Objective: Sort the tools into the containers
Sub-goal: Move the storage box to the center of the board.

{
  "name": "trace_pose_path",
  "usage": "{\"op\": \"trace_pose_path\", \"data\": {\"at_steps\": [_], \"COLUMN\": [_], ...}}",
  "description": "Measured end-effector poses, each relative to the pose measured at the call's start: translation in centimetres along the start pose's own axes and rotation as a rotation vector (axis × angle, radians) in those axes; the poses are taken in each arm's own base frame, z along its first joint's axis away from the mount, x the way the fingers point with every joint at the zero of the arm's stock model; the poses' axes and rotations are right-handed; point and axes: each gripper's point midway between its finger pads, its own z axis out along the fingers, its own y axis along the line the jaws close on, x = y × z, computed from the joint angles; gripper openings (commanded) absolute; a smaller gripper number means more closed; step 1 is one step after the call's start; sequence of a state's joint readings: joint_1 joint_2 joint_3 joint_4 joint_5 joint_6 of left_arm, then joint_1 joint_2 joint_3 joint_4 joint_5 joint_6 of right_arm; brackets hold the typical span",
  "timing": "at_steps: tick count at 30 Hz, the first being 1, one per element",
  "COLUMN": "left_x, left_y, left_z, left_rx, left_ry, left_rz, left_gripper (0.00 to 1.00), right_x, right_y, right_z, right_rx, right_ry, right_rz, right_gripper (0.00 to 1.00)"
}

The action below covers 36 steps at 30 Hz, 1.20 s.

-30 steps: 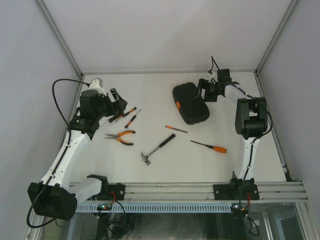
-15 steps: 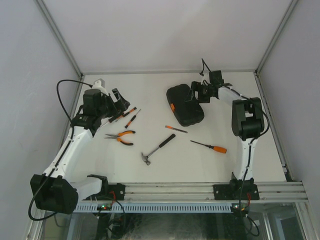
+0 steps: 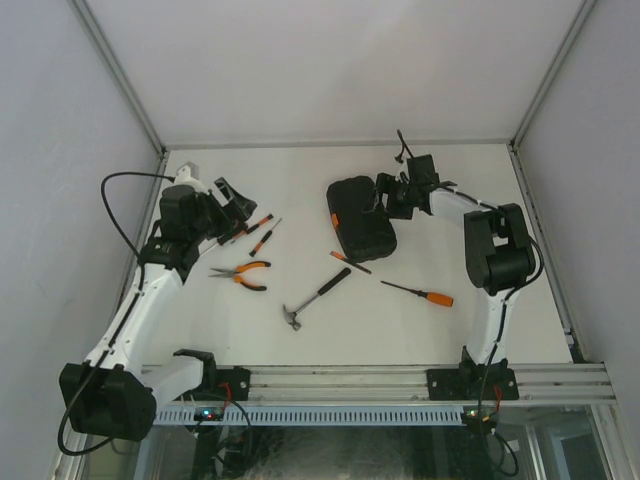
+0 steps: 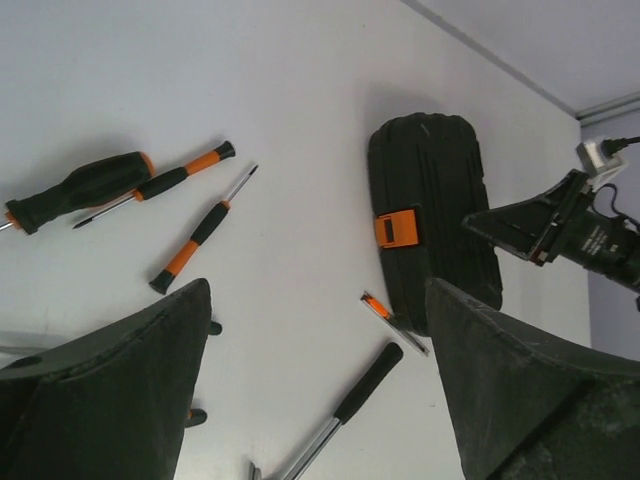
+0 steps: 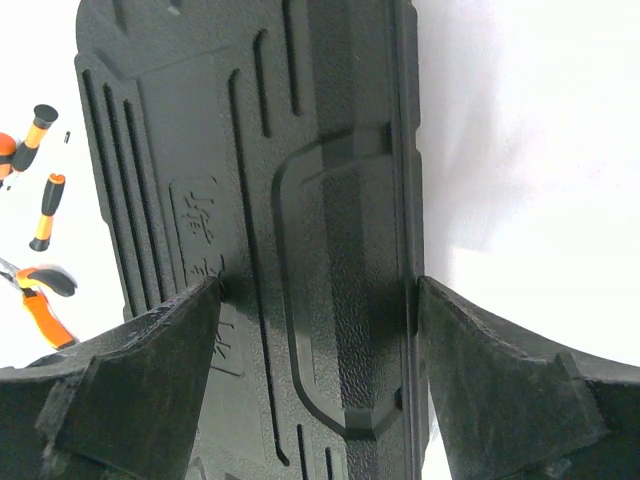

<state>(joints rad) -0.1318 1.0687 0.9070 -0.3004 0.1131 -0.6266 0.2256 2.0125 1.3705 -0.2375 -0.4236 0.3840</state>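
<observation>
**Item:** tool case point(image 3: 360, 215), black, lying flat on the table point(image 3: 300, 180). The lid is shut and the orange latch point(image 4: 396, 229) looks fastened. None of the tools is inside.

**Right gripper** point(image 5: 315, 295): at the far right end of the case. My jaws are partly spread, with one finger on each side of a band of the ribbed lid. I cannot tell whether they clamp it.

**Left gripper** point(image 4: 318, 290): well to the left of the case. My jaws are wide and hold nothing.

**Tools, by place from the case:**
- utility knife point(image 3: 350, 261), at the case's near edge, touching or nearly so
- hammer point(image 3: 315, 295), near-left of the case
- orange-handled screwdriver point(image 3: 420, 293), near-right of the case
- pliers point(image 3: 243, 273), further left of the case
- three screwdrivers point(image 3: 255, 232), also further left of the case

**Step in hand, as I judge it:** securing or placing the case. Sorting has not begun.

**Next move calls for:** a steady hold on the case, then the latch released and the lid raised, before any tool is carried over.

**Writing:** a moulded mark point(image 5: 205, 265) stands in relief on the lid but is not readable. I see no other brand or label.
</observation>
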Motion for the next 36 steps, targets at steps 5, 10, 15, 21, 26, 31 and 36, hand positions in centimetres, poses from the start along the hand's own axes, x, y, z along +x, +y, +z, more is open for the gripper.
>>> {"op": "trace_pose_path", "data": {"at_steps": [5,10,15,21,26,31,36], "left_x": [0.0,-0.1,0.6,3.0,5.1,9.0,12.0], "left_y": [-1.0,-1.9,-1.6,-1.1,-2.5,-2.2,-3.1], "left_z": [0.4,1.1,2.5,4.2,6.9,10.1,12.1], "left_rx": [0.07,0.121,0.136,0.142,0.192,0.178,0.189], "left_ry": [-0.001,-0.013,-0.005,0.01,0.065,0.181,0.273], "left_rz": [-0.028,-0.06,-0.11,-0.171,-0.211,-0.238,-0.222], "left_gripper": [0.88,0.9,0.96,0.97,1.0,1.0,0.97], "right_x": [0.6,0.7,0.7,0.9,1.1,1.4,1.7], "right_y": [0.2,0.3,0.4,0.4,0.7,0.9,1.0], "right_z": [0.0,0.1,0.1,0.1,0.1,0.1,0.0], "right_rx": [-0.005,-0.013,-0.019,-0.022,-0.023,-0.024,-0.044], "right_ry": [-0.021,-0.026,-0.024,-0.019,-0.011,-0.001,0.007], "right_rz": [0.052,0.062,0.053,0.047,0.039,0.034,0.045], "right_gripper": [0.74,0.73,0.72,0.71,0.71,0.67,0.57]}}
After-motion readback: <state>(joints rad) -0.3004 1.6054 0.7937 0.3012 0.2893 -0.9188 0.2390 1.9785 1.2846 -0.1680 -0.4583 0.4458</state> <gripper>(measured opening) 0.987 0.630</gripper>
